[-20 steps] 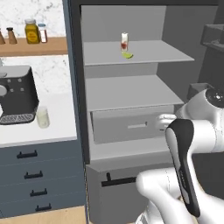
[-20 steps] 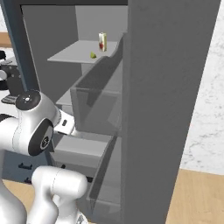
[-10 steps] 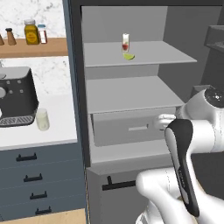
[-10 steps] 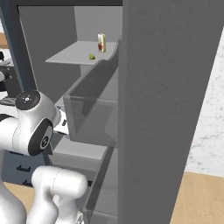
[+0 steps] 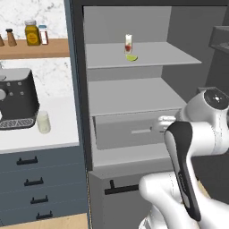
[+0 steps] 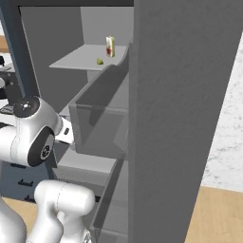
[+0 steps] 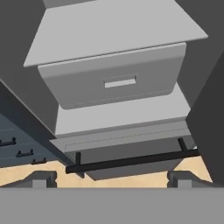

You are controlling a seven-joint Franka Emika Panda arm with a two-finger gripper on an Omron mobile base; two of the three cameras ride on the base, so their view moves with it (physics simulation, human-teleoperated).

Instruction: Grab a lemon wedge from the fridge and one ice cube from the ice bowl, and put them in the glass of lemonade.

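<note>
The fridge (image 5: 77, 89) stands open with pale grey shelves inside. On its top shelf lies the lemon wedge (image 5: 131, 57) (image 6: 99, 61), tiny and yellow-green, beside a small pale bottle. The glass of lemonade (image 5: 43, 121) stands on the white counter to the left of the fridge. My gripper (image 7: 111, 179) is open and holds nothing; its tips are wide apart. It hangs in front of the fridge's grey drawer (image 7: 116, 81), well below the wedge's shelf. The ice bowl and the ice cube are out of view.
A small pale bottle with a red mark (image 5: 128, 44) stands right behind the wedge. A black coffee machine (image 5: 18, 100) sits next to the glass. A wooden wall shelf (image 5: 40, 48) carries an amber jar (image 5: 31, 33). A dark fridge wall (image 6: 180, 118) looms close on the right.
The whole picture has shifted slightly, so the base has moved a little closer to the fridge. The arm has shifted slightly and the gripper stays open.
</note>
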